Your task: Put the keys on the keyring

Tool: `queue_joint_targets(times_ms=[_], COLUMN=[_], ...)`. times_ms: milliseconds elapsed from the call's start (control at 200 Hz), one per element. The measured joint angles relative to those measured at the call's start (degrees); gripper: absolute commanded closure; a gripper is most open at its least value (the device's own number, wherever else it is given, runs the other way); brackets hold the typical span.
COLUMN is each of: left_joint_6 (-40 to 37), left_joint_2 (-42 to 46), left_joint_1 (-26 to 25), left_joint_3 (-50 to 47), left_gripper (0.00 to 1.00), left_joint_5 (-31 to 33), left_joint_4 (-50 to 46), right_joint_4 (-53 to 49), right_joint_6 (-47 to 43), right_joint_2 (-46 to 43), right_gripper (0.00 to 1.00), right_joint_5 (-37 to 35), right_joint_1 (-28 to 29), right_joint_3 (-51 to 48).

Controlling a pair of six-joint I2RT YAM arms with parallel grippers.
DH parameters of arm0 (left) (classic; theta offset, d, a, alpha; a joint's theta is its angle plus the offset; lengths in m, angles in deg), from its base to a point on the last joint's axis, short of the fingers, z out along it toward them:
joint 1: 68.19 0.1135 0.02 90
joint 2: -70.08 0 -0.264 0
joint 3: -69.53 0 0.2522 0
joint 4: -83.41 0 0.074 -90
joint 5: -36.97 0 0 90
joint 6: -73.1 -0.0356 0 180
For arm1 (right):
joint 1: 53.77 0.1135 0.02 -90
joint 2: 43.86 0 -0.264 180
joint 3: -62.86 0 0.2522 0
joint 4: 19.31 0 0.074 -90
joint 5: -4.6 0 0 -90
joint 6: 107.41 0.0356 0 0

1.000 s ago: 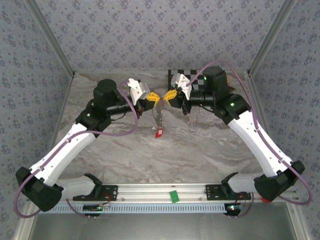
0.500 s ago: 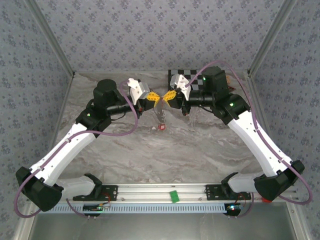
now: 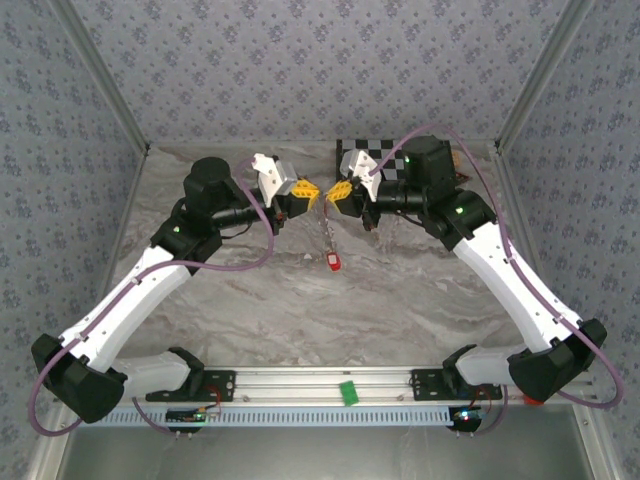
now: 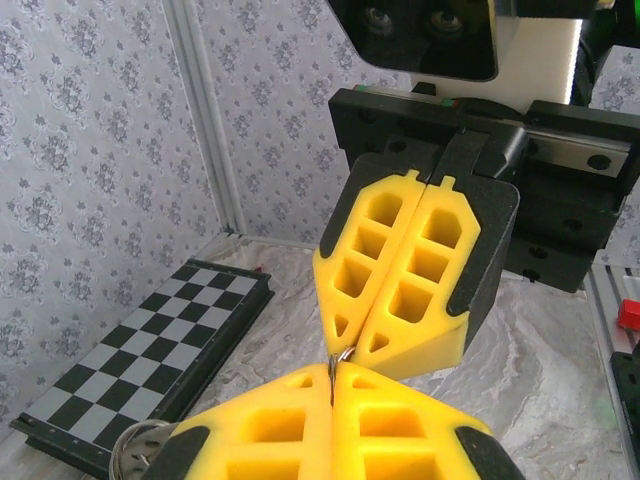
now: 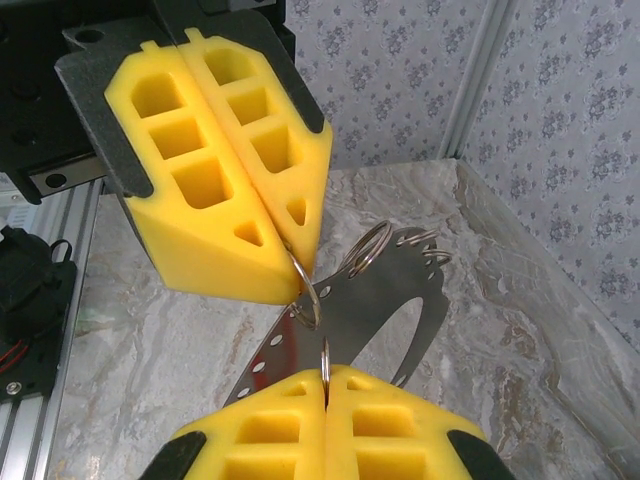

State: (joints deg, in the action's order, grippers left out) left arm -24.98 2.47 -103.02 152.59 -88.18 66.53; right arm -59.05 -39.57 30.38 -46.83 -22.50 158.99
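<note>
Evidently the left pincer (image 3: 314, 193) and right pincer (image 3: 331, 193) meet tip to tip, each pressed together on the keyring (image 5: 305, 297), likely steadying it from both sides for threading; a red key (image 3: 333, 262) dangles just below the keyring.

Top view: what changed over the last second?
The red key dangling below the jaws swung toward the far wall, then back, ending a little toward the right arm's side. The thin metal piece above it swung along. Both grippers shifted only slightly. Unchanged: left gripper and right gripper meet tip to tip, jaws shut on the keyring; green block on the near rail.
</note>
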Motion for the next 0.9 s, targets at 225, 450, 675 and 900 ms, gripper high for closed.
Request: queue_joint_targets(times_ms=[225, 450, 675, 900], left_joint_6=[0.7, 1.7, 2.1, 2.1], left_joint_2=[0.0, -0.1, -0.6, -0.8], left_joint_1=[0.5, 1.1, 1.1, 1.1], left_joint_3=[0.0, 0.0, 0.0, 0.0], left_gripper=[1.00, 1.00, 1.00, 1.00], left_joint_5=[-0.9, -1.9, -3.1, -3.2], left_joint_4=[0.0, 0.4, 0.4, 0.4], right_joint_4=[0.1, 0.9, 1.4, 1.9], right_joint_6=[0.0, 0.0, 0.1, 0.3], right_joint_2=[-0.2, -0.9, -0.9, -0.9], right_gripper=[1.00, 1.00, 1.00, 1.00], right_joint_5=[-0.2, -0.2, 0.3, 0.2], right_joint_1=[-0.2, -0.6, -0.6, -0.3], right_joint_3=[-0.1, -0.2, -0.2, -0.2])
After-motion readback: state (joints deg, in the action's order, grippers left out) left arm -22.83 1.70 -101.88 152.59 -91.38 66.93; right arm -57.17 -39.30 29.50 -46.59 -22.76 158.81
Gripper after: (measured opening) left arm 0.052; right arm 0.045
